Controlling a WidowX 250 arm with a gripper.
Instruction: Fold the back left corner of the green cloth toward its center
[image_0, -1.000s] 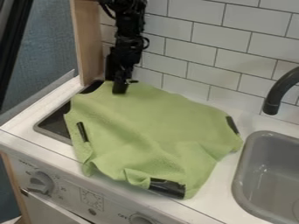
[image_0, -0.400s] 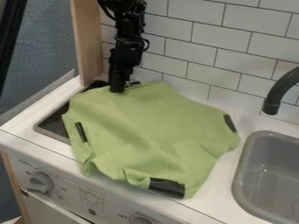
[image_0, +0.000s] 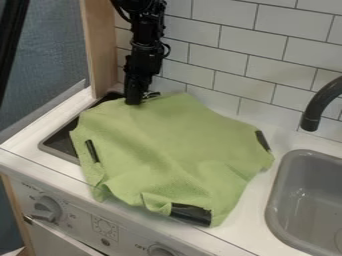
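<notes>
One green cloth (image_0: 170, 142) partly covers the dark stovetop (image_0: 61, 141), left of a sink (image_0: 284, 200); whether the gripper (image_0: 136, 98) at its back edge grasps it is unclear.

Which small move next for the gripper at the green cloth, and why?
Probably a slight lift straight up. The gripper sits low at the far left edge of the green cloth; whether it grips any fabric is unclear, and a lift should show that.
</notes>
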